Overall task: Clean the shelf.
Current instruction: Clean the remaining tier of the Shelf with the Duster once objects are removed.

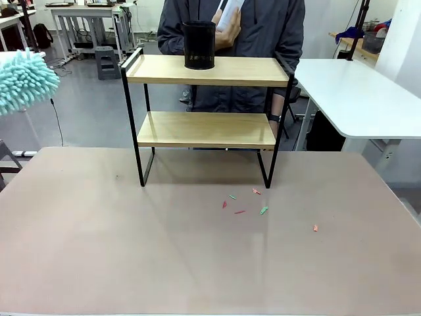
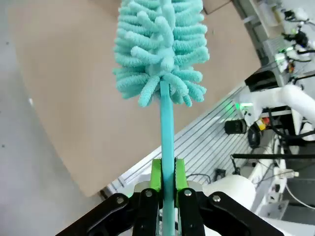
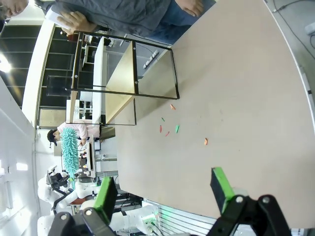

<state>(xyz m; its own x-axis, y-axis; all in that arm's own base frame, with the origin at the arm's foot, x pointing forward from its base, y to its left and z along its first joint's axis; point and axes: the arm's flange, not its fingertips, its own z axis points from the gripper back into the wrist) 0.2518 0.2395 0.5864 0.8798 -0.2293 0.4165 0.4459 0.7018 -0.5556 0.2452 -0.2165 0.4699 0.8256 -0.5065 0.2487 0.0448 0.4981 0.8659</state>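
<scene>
The shelf (image 1: 207,70) stands at the far middle of the brown table, two light wooden boards on a thin black frame, and it also shows sideways as the shelf (image 3: 123,83) in the right wrist view. My left gripper (image 2: 167,172) is shut on the thin handle of a teal fluffy duster (image 2: 160,49). That duster's head (image 1: 23,80) hangs at the far left, off the table's side and well away from the shelf. My right gripper (image 3: 164,191) stands open and holds nothing, high above the table's near edge.
A black mesh cup (image 1: 198,45) stands on the shelf's top board. Behind it a person (image 1: 263,33) holds something white. Several small red and green scraps (image 1: 243,204) lie on the table (image 1: 99,250) before the shelf, one (image 1: 315,228) farther right. A white table (image 1: 355,92) stands at the back right.
</scene>
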